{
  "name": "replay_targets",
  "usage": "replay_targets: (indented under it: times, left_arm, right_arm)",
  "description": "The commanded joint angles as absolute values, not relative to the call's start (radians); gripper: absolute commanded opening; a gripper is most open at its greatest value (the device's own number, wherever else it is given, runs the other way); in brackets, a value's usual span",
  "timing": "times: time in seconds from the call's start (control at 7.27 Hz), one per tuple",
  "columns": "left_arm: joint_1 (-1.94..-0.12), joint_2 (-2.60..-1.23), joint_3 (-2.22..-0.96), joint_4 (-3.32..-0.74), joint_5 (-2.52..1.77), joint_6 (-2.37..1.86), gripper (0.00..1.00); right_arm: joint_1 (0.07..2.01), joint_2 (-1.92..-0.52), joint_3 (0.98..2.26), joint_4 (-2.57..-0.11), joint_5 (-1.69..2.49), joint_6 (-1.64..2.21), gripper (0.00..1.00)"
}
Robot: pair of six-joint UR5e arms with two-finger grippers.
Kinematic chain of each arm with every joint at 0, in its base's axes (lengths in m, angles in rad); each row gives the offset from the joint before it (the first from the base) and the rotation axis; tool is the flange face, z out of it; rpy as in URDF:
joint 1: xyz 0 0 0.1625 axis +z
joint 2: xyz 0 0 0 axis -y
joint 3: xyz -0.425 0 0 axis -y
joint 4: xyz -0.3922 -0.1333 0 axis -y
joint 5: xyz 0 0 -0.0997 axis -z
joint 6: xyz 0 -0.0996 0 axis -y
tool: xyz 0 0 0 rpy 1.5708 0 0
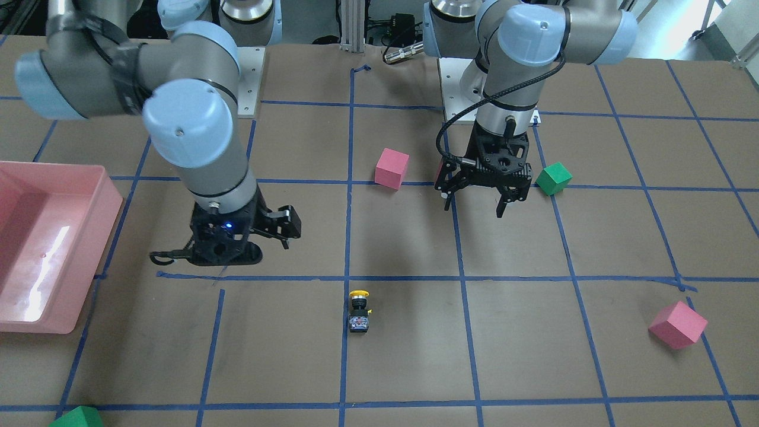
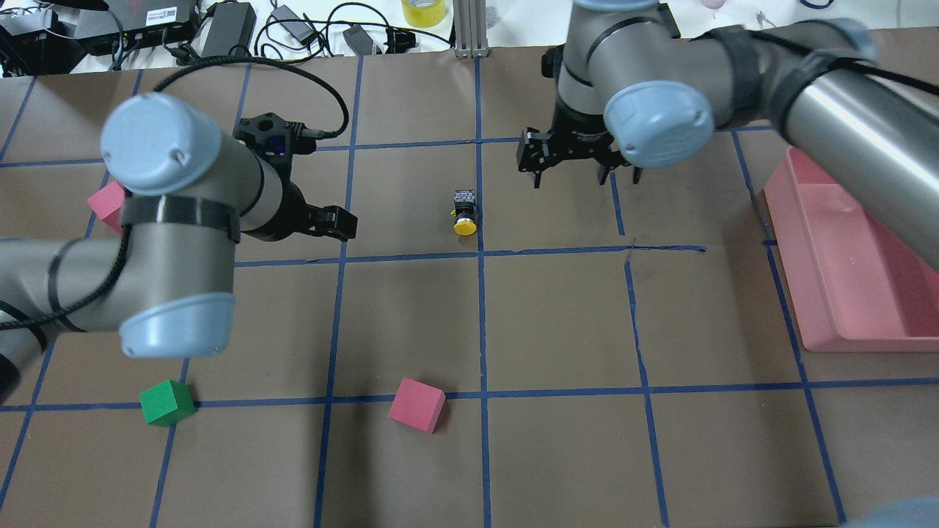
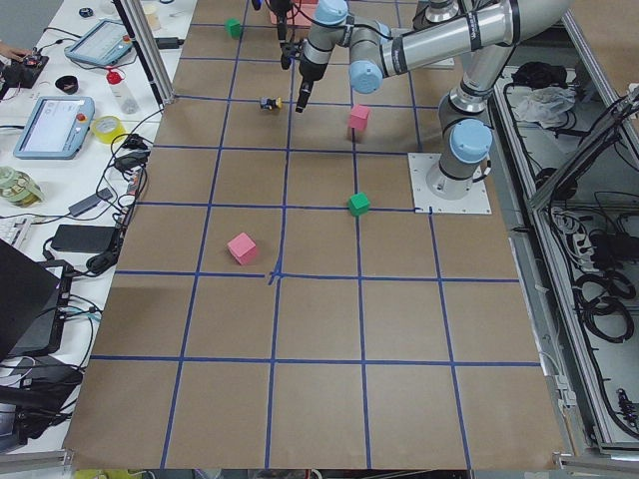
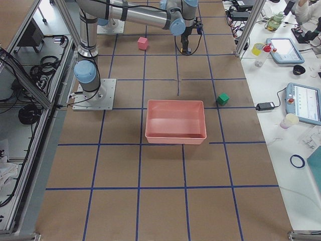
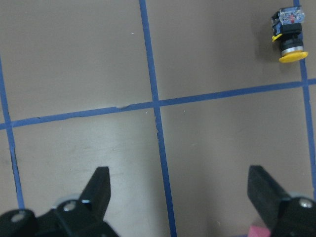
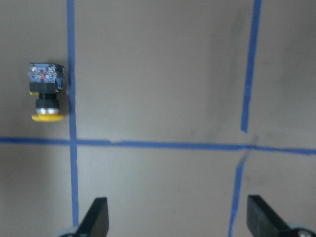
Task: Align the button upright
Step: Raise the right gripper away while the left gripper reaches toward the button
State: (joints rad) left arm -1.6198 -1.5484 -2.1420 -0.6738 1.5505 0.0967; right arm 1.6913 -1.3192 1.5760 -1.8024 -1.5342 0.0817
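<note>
The button (image 2: 463,213) lies on its side on the brown table by a blue tape line, its yellow cap towards the robot and its silvery base away. It also shows in the front view (image 1: 359,311), the left wrist view (image 5: 289,37) and the right wrist view (image 6: 46,94). My left gripper (image 1: 474,204) hangs open and empty above the table, off to the button's left (image 5: 180,197). My right gripper (image 2: 583,176) hangs open and empty off to the button's right (image 6: 177,217). Neither touches the button.
A pink bin (image 2: 788,220) stands at the table's right side. A pink cube (image 2: 417,405) and a green cube (image 2: 167,402) lie nearer the robot. Another pink cube (image 2: 106,205) lies far left, partly behind my left arm. A green cube (image 1: 77,418) sits at the far edge.
</note>
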Motion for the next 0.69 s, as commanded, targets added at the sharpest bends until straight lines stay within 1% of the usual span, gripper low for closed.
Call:
replay_targets:
  times: [0.0,0.14,0.28,0.41,0.55]
  left_arm:
    - [-1.641,-1.627,-2.29,-0.334,1.549,0.089,1.0]
    - [-1.647,-1.638,-2.246,-0.334,1.551,0.122,1.0]
    - [-1.647,-1.649,-2.15,-0.359,1.555,0.15,1.0]
    - [-1.649,-1.667,-2.079,-0.411,1.552,0.15,1.0]
    - [-1.673,-1.674,-2.066,-0.451,1.555,0.118,1.0]
  right_arm:
    - [1.64,-1.456,1.571,-1.637,-1.581,-0.007,1.0]
    - [1.634,-1.463,1.548,-1.652,-1.578,-0.011,1.0]
    - [1.637,-1.468,1.533,-1.645,-1.574,-0.011,1.0]
    - [1.634,-1.467,1.535,-1.654,-1.583,-0.012,1.0]
    - [1.634,-1.468,1.537,-1.655,-1.575,-0.012,1.0]
